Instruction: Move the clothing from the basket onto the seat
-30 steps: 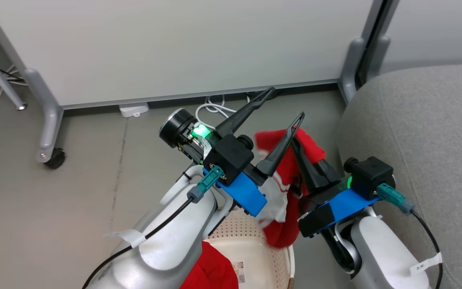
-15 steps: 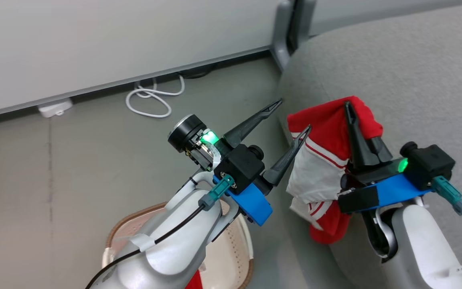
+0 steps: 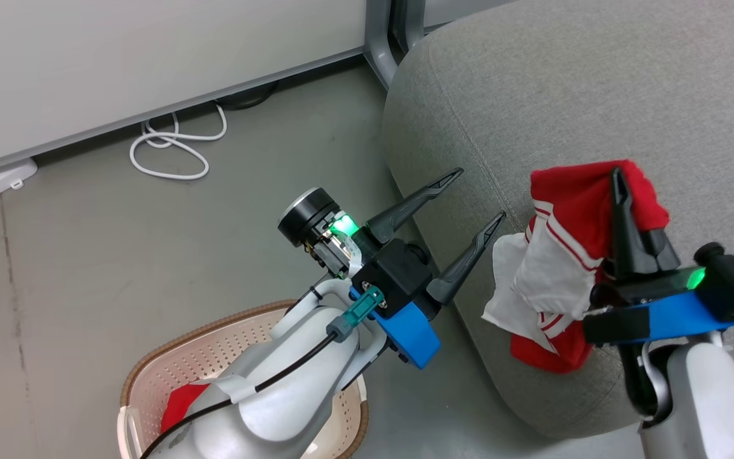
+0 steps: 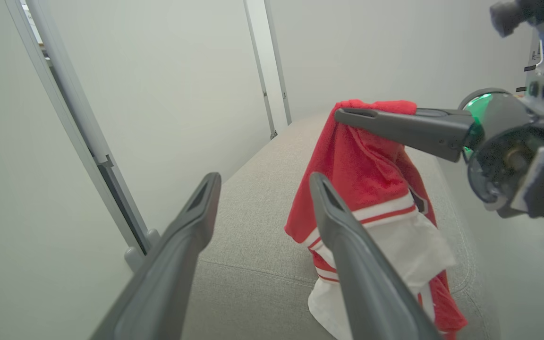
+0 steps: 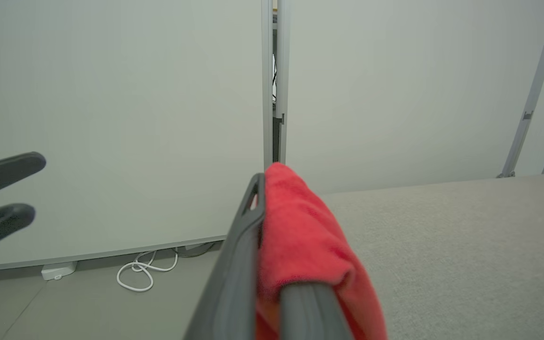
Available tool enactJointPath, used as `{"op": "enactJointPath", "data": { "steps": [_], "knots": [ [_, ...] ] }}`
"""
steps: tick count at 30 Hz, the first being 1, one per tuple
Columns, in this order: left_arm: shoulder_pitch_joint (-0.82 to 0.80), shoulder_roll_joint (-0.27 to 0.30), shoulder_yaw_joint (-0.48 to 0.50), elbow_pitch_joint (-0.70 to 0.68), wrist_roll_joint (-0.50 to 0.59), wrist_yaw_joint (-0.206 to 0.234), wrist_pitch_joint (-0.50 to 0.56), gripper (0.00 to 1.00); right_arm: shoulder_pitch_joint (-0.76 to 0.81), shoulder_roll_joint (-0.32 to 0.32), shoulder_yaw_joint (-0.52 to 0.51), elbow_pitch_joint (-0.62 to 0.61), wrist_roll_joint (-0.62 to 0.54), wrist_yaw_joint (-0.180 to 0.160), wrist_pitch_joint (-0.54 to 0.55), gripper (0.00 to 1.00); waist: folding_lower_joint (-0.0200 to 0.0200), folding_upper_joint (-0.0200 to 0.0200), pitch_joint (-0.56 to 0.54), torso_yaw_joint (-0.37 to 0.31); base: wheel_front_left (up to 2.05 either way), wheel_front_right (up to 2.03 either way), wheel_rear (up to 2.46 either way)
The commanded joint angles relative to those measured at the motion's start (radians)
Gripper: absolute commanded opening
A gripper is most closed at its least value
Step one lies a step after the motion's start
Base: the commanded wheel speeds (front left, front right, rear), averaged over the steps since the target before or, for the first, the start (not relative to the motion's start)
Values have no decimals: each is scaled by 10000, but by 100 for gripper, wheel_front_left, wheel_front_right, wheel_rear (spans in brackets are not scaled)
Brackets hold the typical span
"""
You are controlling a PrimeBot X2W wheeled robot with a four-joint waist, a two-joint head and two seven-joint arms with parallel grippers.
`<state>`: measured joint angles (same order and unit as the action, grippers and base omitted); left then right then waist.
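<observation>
Red clothing with white striped panels, grey seat, cream basket rimmed brown.

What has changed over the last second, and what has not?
The right gripper, shut on the striped garment, carried it from above the basket across to over the sofa; the head camera swung along. Unchanged: the grip, the left gripper open and empty, a red garment in the basket.

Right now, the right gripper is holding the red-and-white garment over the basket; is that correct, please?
Not quite. The right gripper holds the red-and-white garment over the grey sofa, not over the basket, which stands on the floor beside the sofa, as the head view shows.
</observation>
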<state>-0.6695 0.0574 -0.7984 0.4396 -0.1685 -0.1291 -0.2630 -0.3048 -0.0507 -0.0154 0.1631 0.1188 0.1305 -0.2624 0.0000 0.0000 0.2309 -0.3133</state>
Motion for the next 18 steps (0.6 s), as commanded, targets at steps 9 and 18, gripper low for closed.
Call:
{"op": "enactJointPath", "data": {
  "steps": [9,18],
  "knots": [
    [-565,123,-27,3,207,-4,-28,100,-1990,-664,-781,-892,-241,5,-38,0,0,0,1022,324,0,0,0],
    [-1529,113,-276,110,535,-4,-28,100,-5386,-2553,-2463,-523,-319,5,-37,0,0,0,2933,929,0,0,0]
  ]
}}
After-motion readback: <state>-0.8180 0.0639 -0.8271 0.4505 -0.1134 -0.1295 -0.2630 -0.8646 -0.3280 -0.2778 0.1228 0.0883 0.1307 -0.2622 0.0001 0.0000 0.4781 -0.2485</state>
